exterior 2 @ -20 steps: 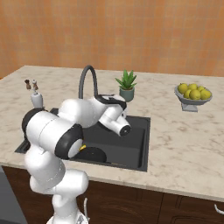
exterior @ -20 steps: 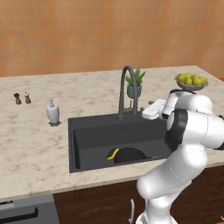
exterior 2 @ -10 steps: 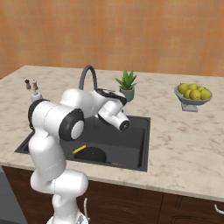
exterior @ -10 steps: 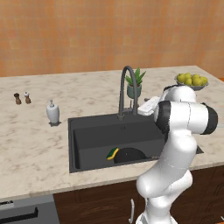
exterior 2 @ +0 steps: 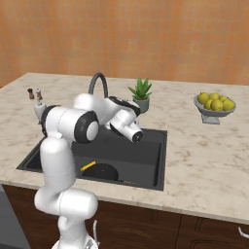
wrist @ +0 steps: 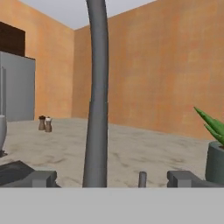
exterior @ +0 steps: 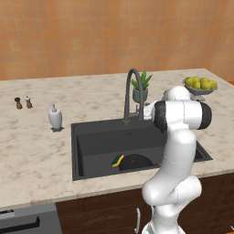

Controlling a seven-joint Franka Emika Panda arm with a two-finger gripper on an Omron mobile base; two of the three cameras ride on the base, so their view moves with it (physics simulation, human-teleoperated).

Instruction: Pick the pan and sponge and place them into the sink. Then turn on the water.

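The dark grey sink (exterior: 77, 151) (exterior 2: 156, 160) holds the round black pan (exterior: 135, 162) (exterior 2: 100, 171) at its front. The green-topped yellow sponge (exterior: 118, 160) (exterior 2: 88, 166) lies against the pan's left edge. In the hand view my gripper (wrist: 113, 179) is open and level. The tall dark faucet (wrist: 97, 96) (exterior: 129, 91) (exterior 2: 97, 80) stands close ahead between the two fingertips (wrist: 43, 178), with a small lever (wrist: 142, 178) beside its base. Nothing is held. The water is out of view.
A white soap dispenser (exterior: 55, 117) stands left of the sink, with two small shakers (exterior: 23, 103) (wrist: 44, 124) farther left. A potted plant (exterior: 140, 87) (exterior 2: 141, 95) (wrist: 214, 151) is just behind the faucet. A bowl of lemons (exterior: 199, 85) (exterior 2: 214, 104) sits at the right.
The arm has drawn upright and swung its hand left and back toward the faucet. The gripper stayed open. Pan and sponge have not moved.
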